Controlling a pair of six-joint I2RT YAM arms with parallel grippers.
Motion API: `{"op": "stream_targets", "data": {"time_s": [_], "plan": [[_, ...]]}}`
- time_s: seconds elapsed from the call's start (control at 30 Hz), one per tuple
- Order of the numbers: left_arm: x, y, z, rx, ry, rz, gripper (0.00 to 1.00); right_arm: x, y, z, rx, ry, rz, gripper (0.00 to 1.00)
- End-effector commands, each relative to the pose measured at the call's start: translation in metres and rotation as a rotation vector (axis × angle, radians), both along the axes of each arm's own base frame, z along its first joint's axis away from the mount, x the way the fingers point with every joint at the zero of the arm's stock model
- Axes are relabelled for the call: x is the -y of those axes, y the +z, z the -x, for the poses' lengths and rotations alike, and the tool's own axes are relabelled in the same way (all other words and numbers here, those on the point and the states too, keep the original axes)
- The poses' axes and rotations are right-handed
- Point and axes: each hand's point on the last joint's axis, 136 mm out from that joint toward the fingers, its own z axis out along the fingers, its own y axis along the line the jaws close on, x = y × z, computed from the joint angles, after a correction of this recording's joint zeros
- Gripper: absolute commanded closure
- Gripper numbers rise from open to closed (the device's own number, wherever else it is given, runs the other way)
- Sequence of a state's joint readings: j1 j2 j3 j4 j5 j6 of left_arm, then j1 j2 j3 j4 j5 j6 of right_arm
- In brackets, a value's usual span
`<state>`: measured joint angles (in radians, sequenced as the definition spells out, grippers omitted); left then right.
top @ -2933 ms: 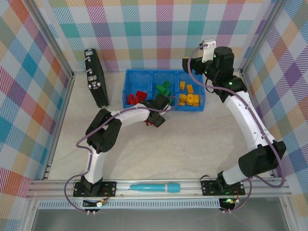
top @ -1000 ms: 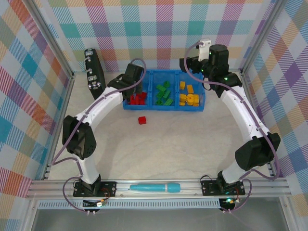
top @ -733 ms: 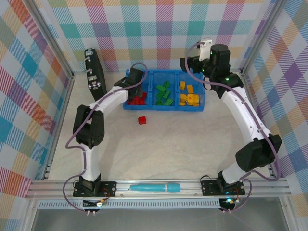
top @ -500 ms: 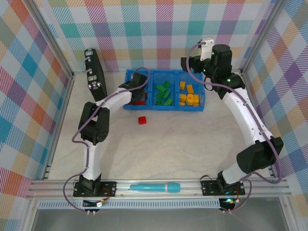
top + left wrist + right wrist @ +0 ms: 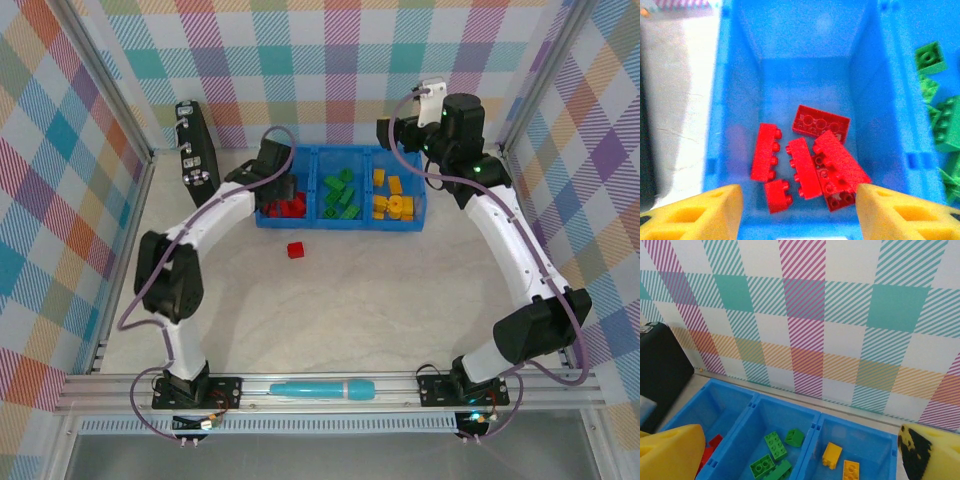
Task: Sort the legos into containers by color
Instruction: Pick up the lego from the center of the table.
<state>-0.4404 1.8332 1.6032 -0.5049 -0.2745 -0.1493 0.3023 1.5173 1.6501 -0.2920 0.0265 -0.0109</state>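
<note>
Hovering left fingers apart, empty, over the red compartment, needing to move frontward and down to fetch the stray brick.

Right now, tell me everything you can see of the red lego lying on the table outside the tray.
The red lego is one small brick of glossy red plastic, roughly square from above. Its studs are too small to make out. It lies alone on the pale table, just in front of the left compartment of the blue tray, with a clear gap between them. Nothing but the table touches it.
</note>
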Motion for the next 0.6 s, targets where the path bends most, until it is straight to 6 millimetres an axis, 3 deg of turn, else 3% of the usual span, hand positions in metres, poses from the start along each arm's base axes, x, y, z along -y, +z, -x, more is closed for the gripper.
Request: {"op": "stream_targets", "data": {"time_s": [0.0,0.13,0.27,0.4,0.57], "plan": [[-0.002,-0.002,0.044,-0.09,-0.021,-0.042,0.38,0.0,0.017,0.007,0.041,0.0,-0.026,0.01],[-0.009,-0.02,0.088,-0.201,-0.01,-0.054,0.37,0.0,0.019,0.01,0.045,0.003,-0.029,0.01],[-0.003,-0.037,0.118,-0.256,0.009,-0.007,0.35,-0.002,0.019,0.01,0.041,0.017,-0.046,0.01],[0.011,-0.054,0.132,-0.27,0.017,0.027,0.34,-0.005,0.019,0.011,0.035,0.029,-0.061,0.01],[0.028,-0.073,0.132,-0.285,0.005,0.038,0.3,-0.007,0.02,0.013,0.03,0.042,-0.071,0.01]]}}
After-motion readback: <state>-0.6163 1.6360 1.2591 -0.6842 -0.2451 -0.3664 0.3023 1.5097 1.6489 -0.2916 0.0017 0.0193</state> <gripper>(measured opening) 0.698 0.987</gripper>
